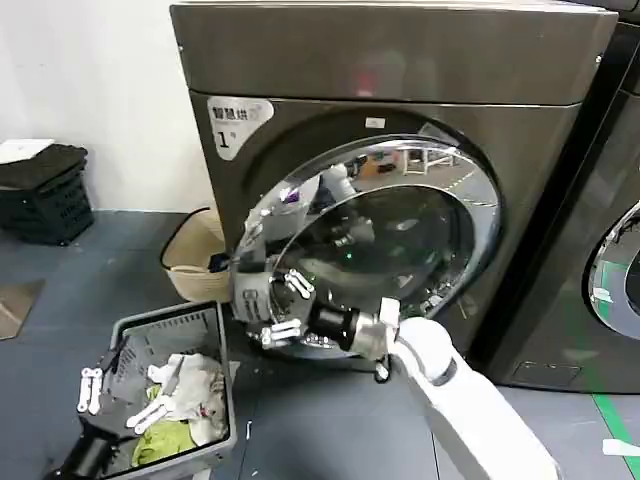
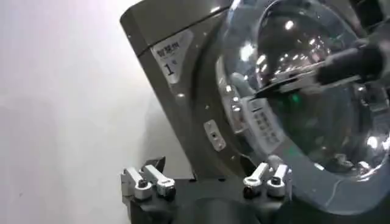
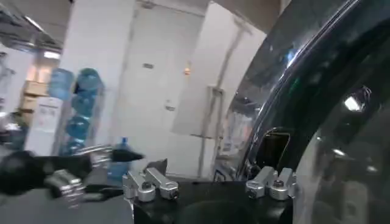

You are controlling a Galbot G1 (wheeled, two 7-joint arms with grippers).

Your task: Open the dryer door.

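Observation:
The dryer door (image 1: 400,230), a wide chrome ring around dark glass, stands ajar on the bronze-grey machine (image 1: 400,60) labelled "1". Its left edge is swung out from the front. My right gripper (image 1: 288,307) is at that left edge, low down, open with its fingers spread beside the rim. The right wrist view has the right gripper (image 3: 211,193) with the door's chrome rim (image 3: 274,103) close to one finger. My left gripper (image 1: 90,390) hangs open at the lower left over a laundry basket. From the left wrist view, the left gripper (image 2: 209,192) faces the door (image 2: 317,103).
A grey laundry basket (image 1: 215,330) with clothes sits on the floor left of the door. Behind it stands a woven basket (image 1: 190,250). Black crates (image 1: 45,190) are stacked at the far left wall. A darker machine (image 1: 600,250) stands to the right.

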